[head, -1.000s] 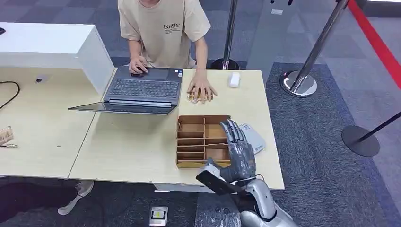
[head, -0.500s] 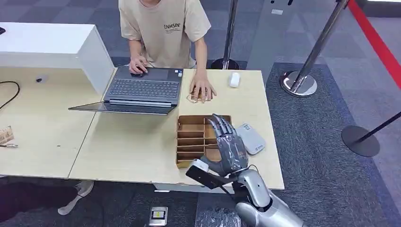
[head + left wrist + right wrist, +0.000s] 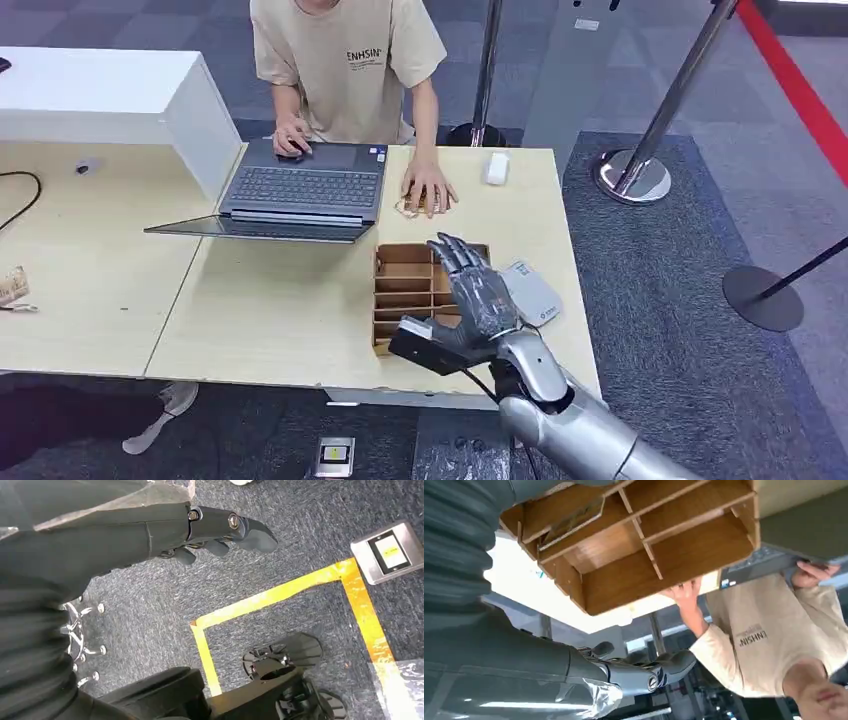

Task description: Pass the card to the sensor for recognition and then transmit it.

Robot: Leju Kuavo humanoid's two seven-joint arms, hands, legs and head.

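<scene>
Over the brown wooden box (image 3: 420, 290) on the table (image 3: 290, 310), the robot's right hand (image 3: 478, 297) hovers with its fingers spread apart and nothing in them. The box has many little slots. In the right wrist view, a flat card (image 3: 574, 520) seems to sit in one slot of the box, but it is hard to be sure. Just beside the box lies a small grey and white sensor (image 3: 531, 291), flat on the table.

The left hand (image 3: 220, 532) hangs down by the floor. Its fingers look open and hold nothing.

A person (image 3: 345, 60) stands across the table, with one hand (image 3: 428, 190) flat on the table and the other on a laptop (image 3: 300, 190).

I think the task is only at its start. No card is picked up yet. The robot must first take a card out of the box, then hold it to the sensor, and then pass it on, maybe to the person. All of those steps are left to do.
</scene>
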